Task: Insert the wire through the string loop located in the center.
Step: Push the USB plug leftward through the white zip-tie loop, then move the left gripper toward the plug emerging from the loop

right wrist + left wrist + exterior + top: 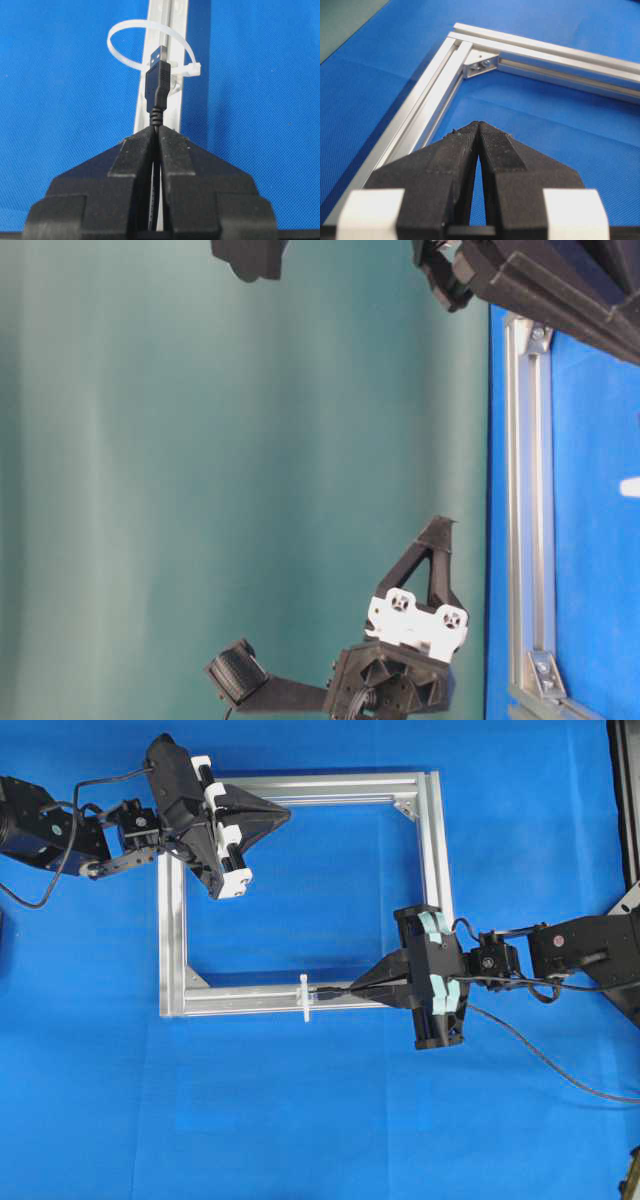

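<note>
Right gripper (157, 131) pinched tight on the wire (156, 85), just behind the strain relief, with the plug jutting straight ahead of the fingertips. Directly beyond the plug tip, the string loop (150, 47), a white tie ring standing up from the silver frame (165, 15); in the right wrist view the metal end of the plug overlaps the loop's opening, though whether the tip has crossed the ring's plane cannot be told from there. From overhead, plug tip (322, 990) just beside the loop (303, 997), apparently short of it or barely at it, lying along the near bar of the frame (170, 940). Judged step: threading, aligned and about to enter. Next move calls for a straight push forward along the bar, keeping the plug centred in the ring and level, so the soft tie is not shoved aside or bent flat. Farther off, at the opposite corner of the frame, left gripper (479, 125) pressed together on nothing, idle above the blue mat (560, 130).
</note>
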